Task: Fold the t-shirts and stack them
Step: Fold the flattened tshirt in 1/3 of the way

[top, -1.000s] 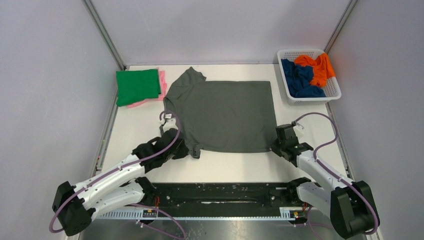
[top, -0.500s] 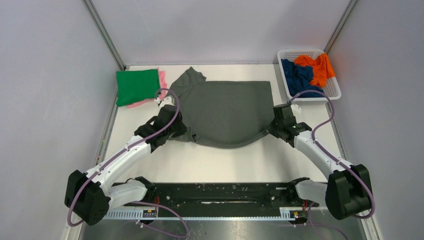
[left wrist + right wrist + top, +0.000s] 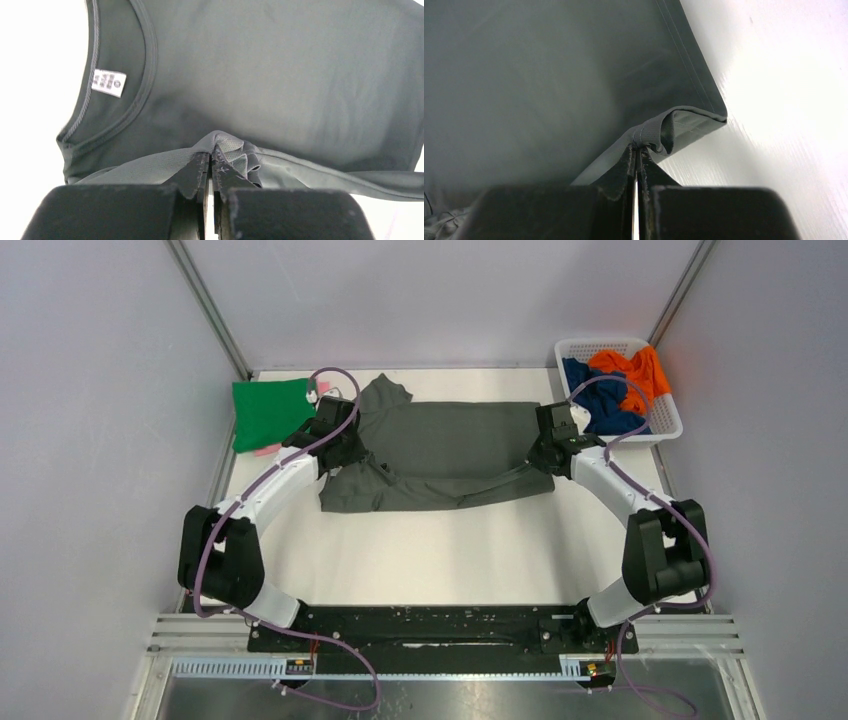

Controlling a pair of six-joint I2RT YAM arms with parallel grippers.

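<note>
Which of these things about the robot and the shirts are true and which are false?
1. The left gripper and the right gripper both pinch the dark grey t-shirt. True.
2. The green t-shirt is in the basket. False: it lies folded on the table, over the pink t-shirt.
3. The orange t-shirt is in the basket. True.
4. The dark grey t-shirt lies fully flat. False: its near part is folded over.

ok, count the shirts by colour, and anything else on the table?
Dark grey cloth t-shirt: 1
Green folded cloth t-shirt: 1
Pink cloth t-shirt, under the green one: 1
Orange cloth t-shirt, in the basket: 1
Navy blue cloth t-shirt, in the basket: 1
White plastic lattice basket: 1
Total: 6 (5 shirts, 1 basket)
</note>
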